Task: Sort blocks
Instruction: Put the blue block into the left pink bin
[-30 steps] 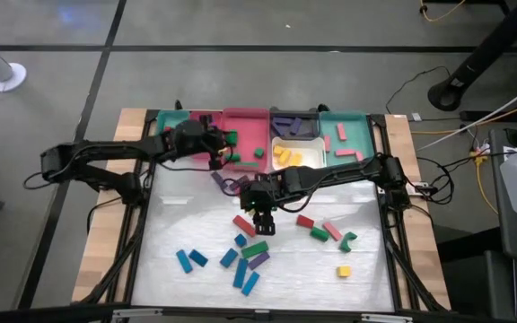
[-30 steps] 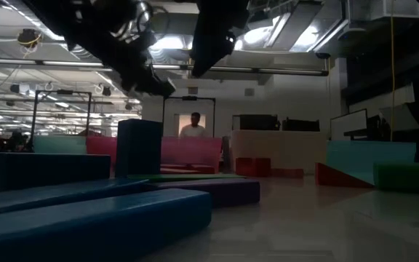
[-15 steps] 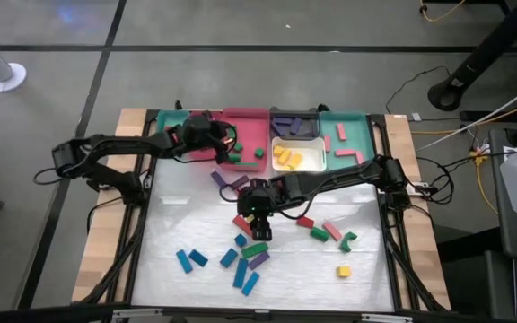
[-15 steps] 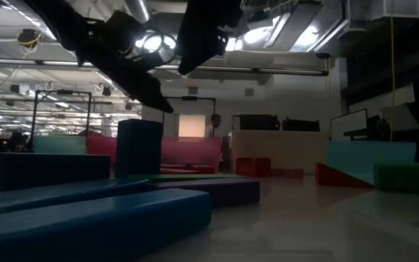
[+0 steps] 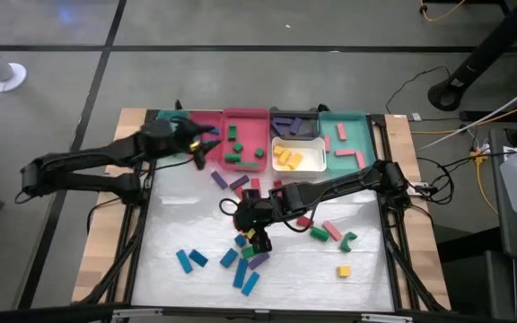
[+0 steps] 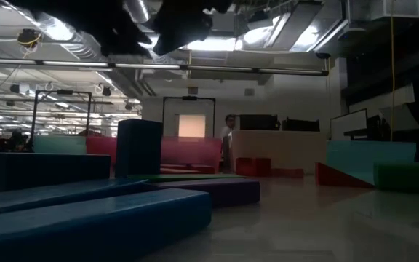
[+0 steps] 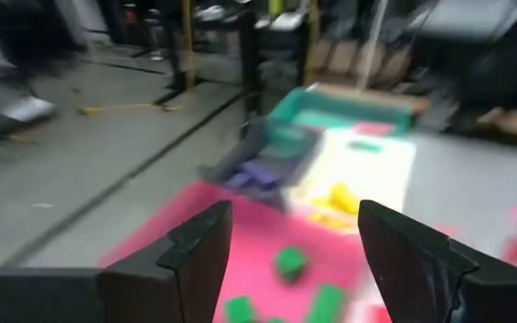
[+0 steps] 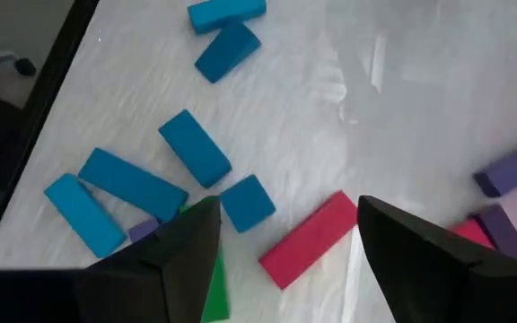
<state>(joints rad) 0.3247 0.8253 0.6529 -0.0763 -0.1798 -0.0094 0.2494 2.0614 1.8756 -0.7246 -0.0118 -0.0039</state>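
Seen from above, the bench (image 5: 196,269) is evenly lit, its white surface showing soft glare streaks. The level view is dim, the near blocks (image 6: 93,218) dark and out of focus, with bright ceiling lights (image 6: 217,44) behind. The left wrist picture is heavily motion-blurred (trays smeared); the right wrist picture blurs toward its edge.

Open-plan robotics lab; exposed ceiling ducts (image 6: 71,33), concrete floor (image 5: 240,54), loose cables (image 5: 460,135)
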